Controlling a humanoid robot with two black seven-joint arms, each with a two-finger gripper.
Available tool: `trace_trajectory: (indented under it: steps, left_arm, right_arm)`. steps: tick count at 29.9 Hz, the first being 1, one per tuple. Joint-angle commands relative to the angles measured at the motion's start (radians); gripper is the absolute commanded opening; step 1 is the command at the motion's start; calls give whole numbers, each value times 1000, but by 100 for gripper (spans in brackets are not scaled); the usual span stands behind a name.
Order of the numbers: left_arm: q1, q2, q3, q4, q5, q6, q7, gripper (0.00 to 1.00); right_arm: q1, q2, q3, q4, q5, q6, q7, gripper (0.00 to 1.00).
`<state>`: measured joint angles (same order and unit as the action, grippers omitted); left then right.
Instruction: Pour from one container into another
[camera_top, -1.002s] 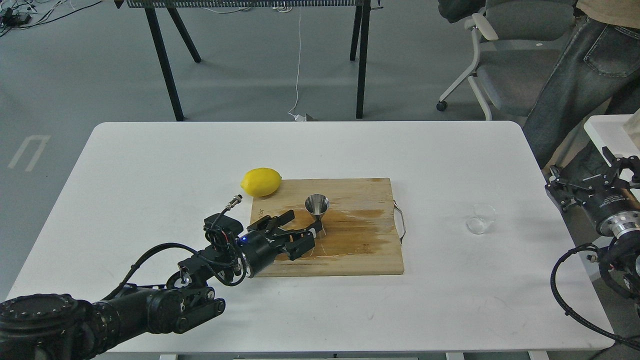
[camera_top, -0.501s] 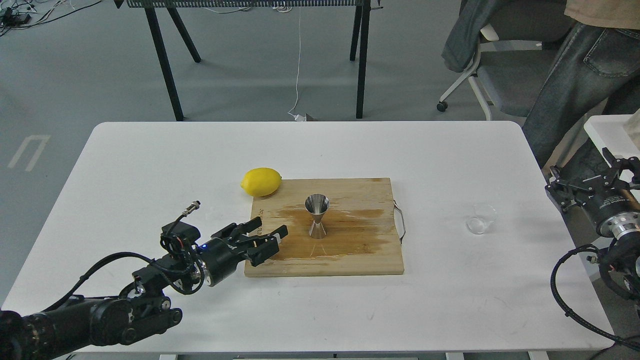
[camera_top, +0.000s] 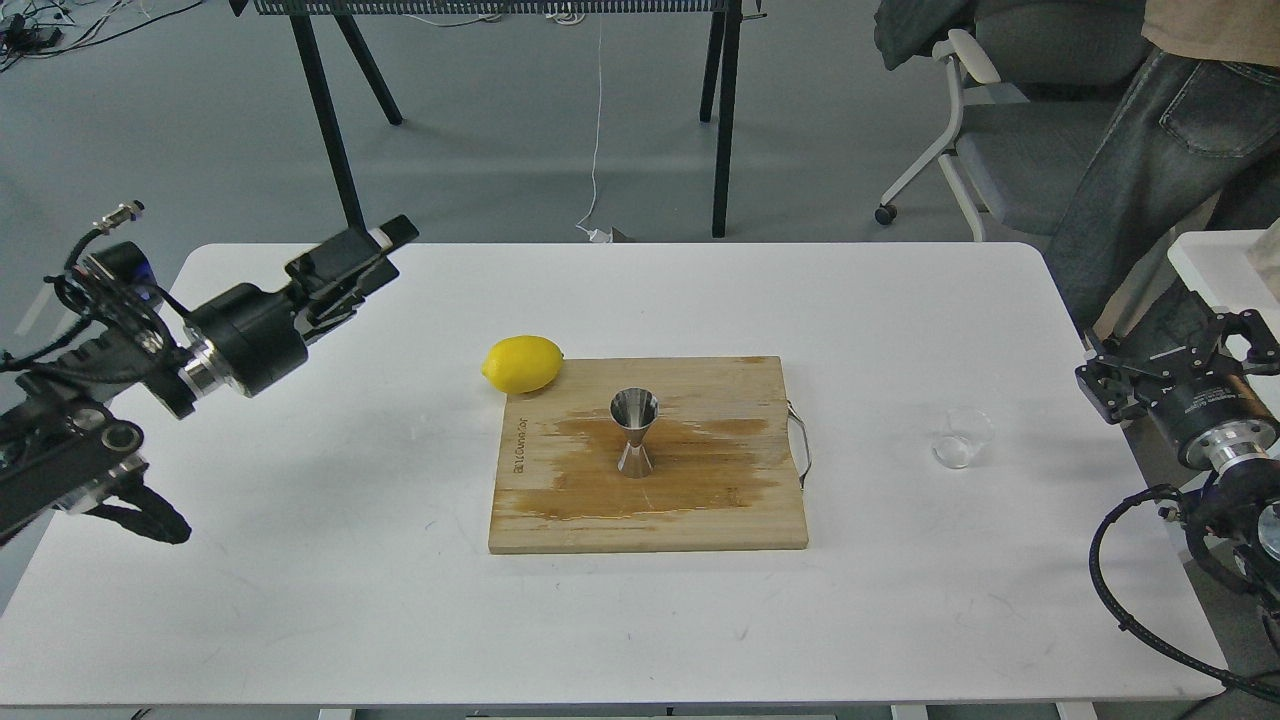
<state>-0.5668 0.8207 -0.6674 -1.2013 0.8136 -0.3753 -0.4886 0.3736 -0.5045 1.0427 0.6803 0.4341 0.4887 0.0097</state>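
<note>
The steel jigger (camera_top: 634, 432) stands upright near the middle of the wet wooden cutting board (camera_top: 700, 510). The clear cup (camera_top: 962, 438) sits on the white table to the right of the board, faint against the surface. My left gripper (camera_top: 372, 258) is raised over the table's far left corner, well away from the jigger, open and empty. My right gripper (camera_top: 1165, 352) hovers at the table's right edge, just right of the cup, its fingers spread with nothing between them.
A yellow lemon (camera_top: 522, 363) lies against the board's far left corner. The board has a metal handle (camera_top: 802, 445) on its right side. A person in jeans (camera_top: 1150, 170) and an office chair (camera_top: 1000, 120) stand beyond the table's right end.
My left arm has pulled back from the jigger on the board and swung up to the far left corner of the table. The right gripper shifted slightly; the jigger and cup stayed put.
</note>
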Motion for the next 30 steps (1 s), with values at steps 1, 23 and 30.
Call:
trace_trajectory:
  steps: [1, 23, 30]
  left_arm:
    - [-15, 2, -84, 167, -164, -113, 0, 92]
    - [-321, -67, 86, 592, -915, -113, 0, 91]
    - [-344, -135, 78, 595, -918, -113, 0, 91]
  right_arm:
    - [1, -11, 0, 57, 0, 0, -4, 100]
    - [1, -15, 17, 291, 15, 0, -17, 99]
    - [-21, -87, 20, 480, 72, -117, -60, 99]
